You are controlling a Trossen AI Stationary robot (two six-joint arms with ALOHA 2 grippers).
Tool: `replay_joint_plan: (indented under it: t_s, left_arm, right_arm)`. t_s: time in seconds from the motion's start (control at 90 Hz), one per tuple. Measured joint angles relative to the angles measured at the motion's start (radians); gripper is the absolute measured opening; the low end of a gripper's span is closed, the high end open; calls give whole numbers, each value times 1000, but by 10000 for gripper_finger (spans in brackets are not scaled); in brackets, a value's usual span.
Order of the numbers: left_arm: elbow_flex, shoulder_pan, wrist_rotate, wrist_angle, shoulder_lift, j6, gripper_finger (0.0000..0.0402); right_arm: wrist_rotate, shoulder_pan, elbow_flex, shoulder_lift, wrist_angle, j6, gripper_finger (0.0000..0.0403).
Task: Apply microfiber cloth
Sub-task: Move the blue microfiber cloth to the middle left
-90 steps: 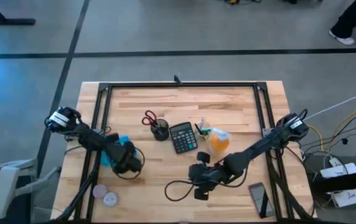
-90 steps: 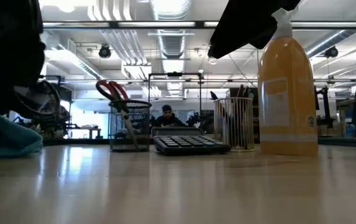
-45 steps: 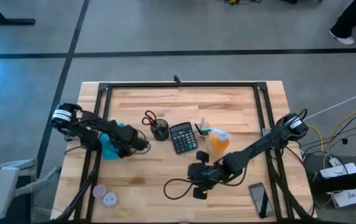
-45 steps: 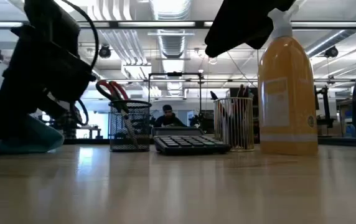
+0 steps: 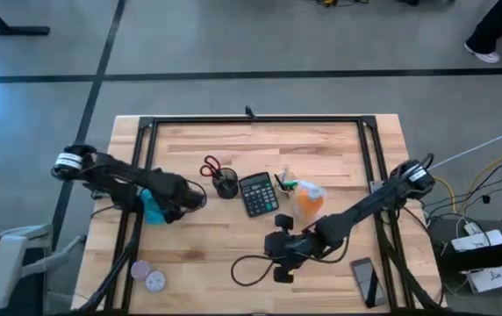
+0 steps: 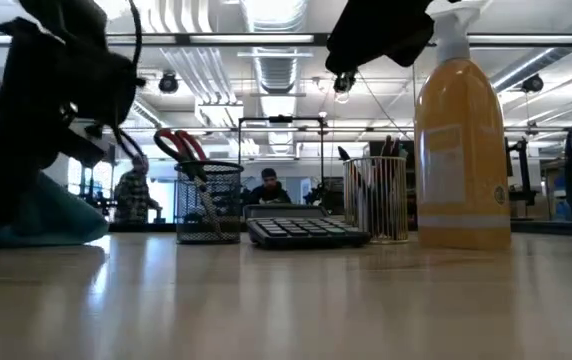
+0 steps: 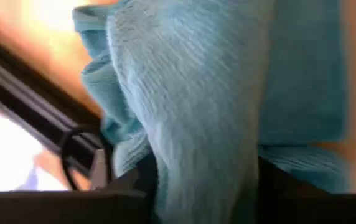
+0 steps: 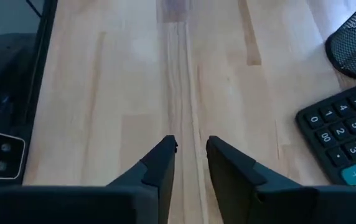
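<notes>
The left gripper [image 5: 183,200] is right on the microfiber cloth [image 5: 153,207] at the table's left side, apparently pinching it. The right gripper [image 8: 192,151], fingers nearly together and empty, hangs well apart beside the calculator [image 5: 258,193].

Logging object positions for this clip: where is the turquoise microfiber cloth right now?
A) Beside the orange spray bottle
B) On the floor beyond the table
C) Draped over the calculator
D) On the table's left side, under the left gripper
D: the high view shows the microfiber cloth on the table at its left side, with the left gripper over it, well apart from the calculator and spray bottle.
</notes>
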Motion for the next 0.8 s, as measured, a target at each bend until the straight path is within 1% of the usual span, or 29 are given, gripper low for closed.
replay_joint_plan:
  t_s: [0.067, 0.233, 0.389, 0.478, 0.633, 0.8]
  left_arm:
    - [0, -6, 18, 7, -58, 0, 180]
    - [0, -19, 20, 25, -198, 8, 227]
    - [0, -23, 12, 59, -330, 36, 255]
    - [-14, -24, -3, 143, -411, 76, 263]
    - [-68, -25, -13, 342, -552, 154, 267]
    - [-124, -28, -14, 487, -689, 222, 252]
  right_arm:
    - [0, 0, 0, -4, 0, 1, 105]
    - [3, -5, 0, -27, 3, 0, 133]
    - [4, -18, 0, -55, 0, -37, 150]
    - [4, -22, 0, -68, -2, -88, 152]
    - [13, -34, -9, -89, -2, -158, 127]
    - [13, -59, -52, -125, -16, -186, 75]
